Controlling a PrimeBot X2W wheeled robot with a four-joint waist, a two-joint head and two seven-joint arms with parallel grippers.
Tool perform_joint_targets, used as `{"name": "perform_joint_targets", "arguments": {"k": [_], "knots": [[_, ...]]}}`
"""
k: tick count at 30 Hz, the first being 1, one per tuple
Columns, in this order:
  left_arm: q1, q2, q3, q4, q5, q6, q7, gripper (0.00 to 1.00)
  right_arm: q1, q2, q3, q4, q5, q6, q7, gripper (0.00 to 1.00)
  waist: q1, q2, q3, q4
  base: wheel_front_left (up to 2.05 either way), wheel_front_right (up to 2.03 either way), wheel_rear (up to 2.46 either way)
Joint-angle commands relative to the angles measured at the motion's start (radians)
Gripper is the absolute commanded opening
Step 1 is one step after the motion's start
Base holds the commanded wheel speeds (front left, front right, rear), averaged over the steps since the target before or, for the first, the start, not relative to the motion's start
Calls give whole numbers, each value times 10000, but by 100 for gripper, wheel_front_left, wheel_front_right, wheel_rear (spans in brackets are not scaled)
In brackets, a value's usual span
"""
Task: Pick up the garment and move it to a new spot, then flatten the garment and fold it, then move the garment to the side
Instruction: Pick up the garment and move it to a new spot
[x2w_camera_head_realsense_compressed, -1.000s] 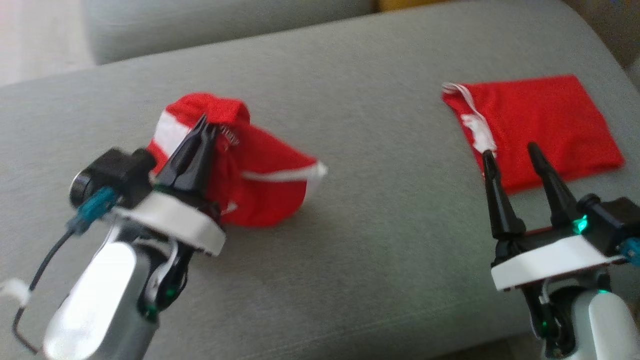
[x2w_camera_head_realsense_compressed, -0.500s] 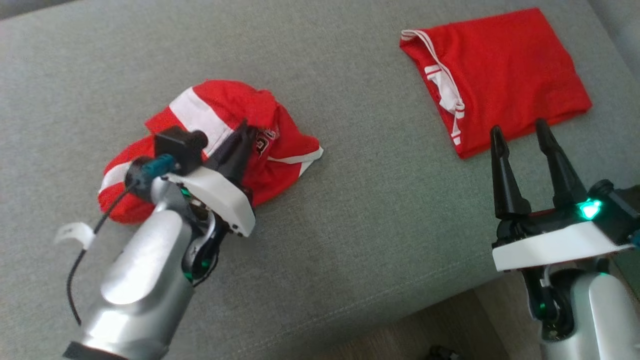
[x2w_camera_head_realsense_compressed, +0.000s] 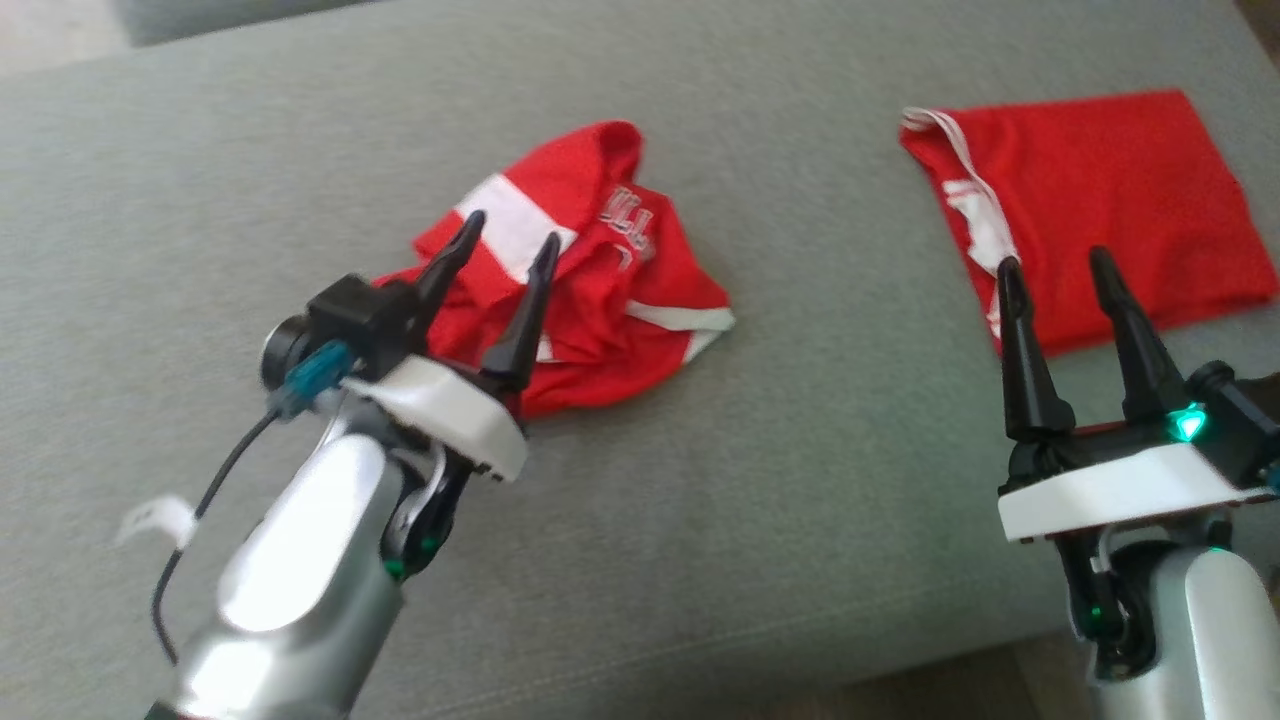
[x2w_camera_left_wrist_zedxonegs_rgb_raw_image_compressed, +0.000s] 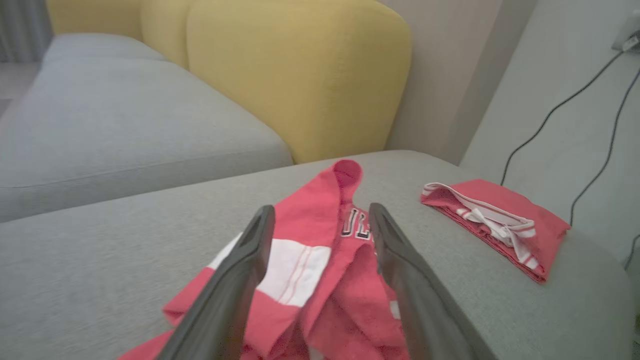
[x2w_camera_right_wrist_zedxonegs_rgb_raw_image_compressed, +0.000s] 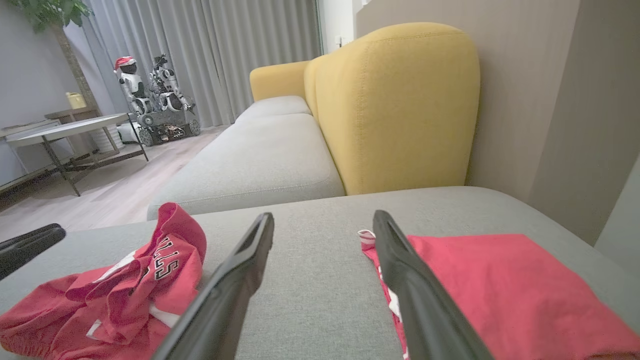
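While spread wide and empty, the left gripper (x2w_camera_head_realsense_compressed: 512, 228) is poised over the crumpled red garment (x2w_camera_head_realsense_compressed: 600, 290), which lies mid-cushion on the grey sofa (x2w_camera_head_realsense_compressed: 800, 480), apparently set there for flattening. The right gripper (x2w_camera_head_realsense_compressed: 1054, 258), likewise parted and empty, is held near a folded red garment (x2w_camera_head_realsense_compressed: 1110, 180). The lettering (x2w_camera_head_realsense_compressed: 628, 212) is partly lost in folds, and the crumpled piece's near edge is hidden behind the left gripper.

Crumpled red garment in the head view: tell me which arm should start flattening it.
Probably left. The left gripper hovers right over the crumpled garment, fingers open. The right gripper, also open, sits by the folded red garment, well apart from the crumpled one.
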Motion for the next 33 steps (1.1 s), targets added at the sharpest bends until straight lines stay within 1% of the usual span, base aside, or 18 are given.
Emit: {"name": "perform_joint_targets", "arguments": {"k": [1,5,10,16,23,33], "knots": [[-1,379,477,-450,47,130,-83,100,-83,-34,187,-346,-90,-7,45,100,0,0,-441,509,0,0,0],[583,937,933,-1039,11,625,-100,100,25,-34,138,-348,-197,-7,193,100,0,0,-770,1024,0,0,0],[1413,1652,1565,-1648,-215,1113,-25,100,201,-34,-4,-360,-332,-7,353,100,0,0,-1104,1640,0,0,0],[2568,2310,2065,-2379,-431,1579,116,100,458,-34,-64,-241,-423,-7,486,100,0,0,-1526,1993,0,0,0],[3632,2597,2120,-3099,-539,1920,380,100,898,-34,-134,-91,-436,-7,686,100,0,0,-2087,2190,0,0,0],[4242,2752,2117,-3576,-600,2186,567,100,1318,-58,-265,-202,-400,-7,845,100,0,0,-2492,2199,0,0,0]]}}
